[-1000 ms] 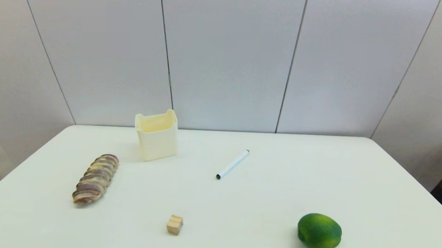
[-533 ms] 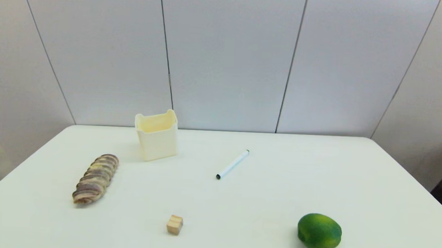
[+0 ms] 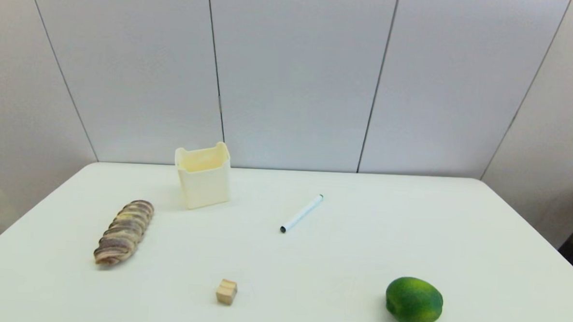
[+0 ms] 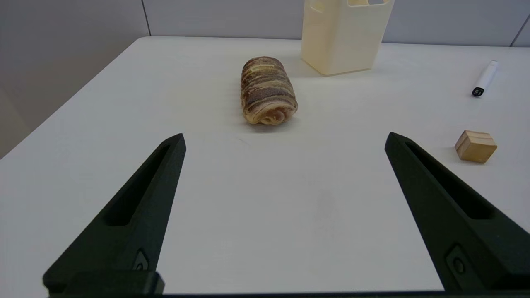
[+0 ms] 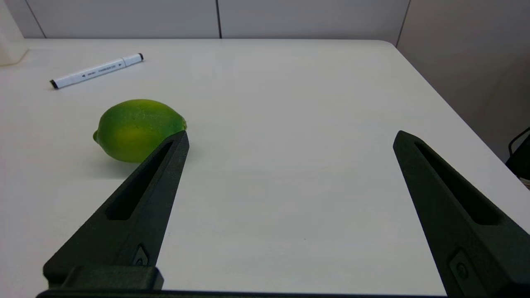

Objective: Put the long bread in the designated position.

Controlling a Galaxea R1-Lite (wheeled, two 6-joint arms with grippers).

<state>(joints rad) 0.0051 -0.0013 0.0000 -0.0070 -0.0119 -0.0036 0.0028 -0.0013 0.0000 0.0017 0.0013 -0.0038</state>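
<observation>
The worktop (image 3: pixel 340 260) looks smooth, matt white; the bread (image 3: pixel 123 232) has a ridged, dull crust, and the cube (image 3: pixel 226 292) shows pale wood grain. The cup (image 3: pixel 203 176) and pen (image 3: pixel 301 213) look like smooth plastic, the lime (image 3: pixel 414 301) finely pebbled with slight sheen, both grippers' fingers (image 4: pixel 136 215) (image 5: pixel 136 215) matt black plastic

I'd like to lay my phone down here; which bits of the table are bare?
Widest free patch: right half, beyond the white pen and behind the lime. Another lies between wooden cube, pen and lime. Busiest is the left, where long bread and cream cup sit.
</observation>
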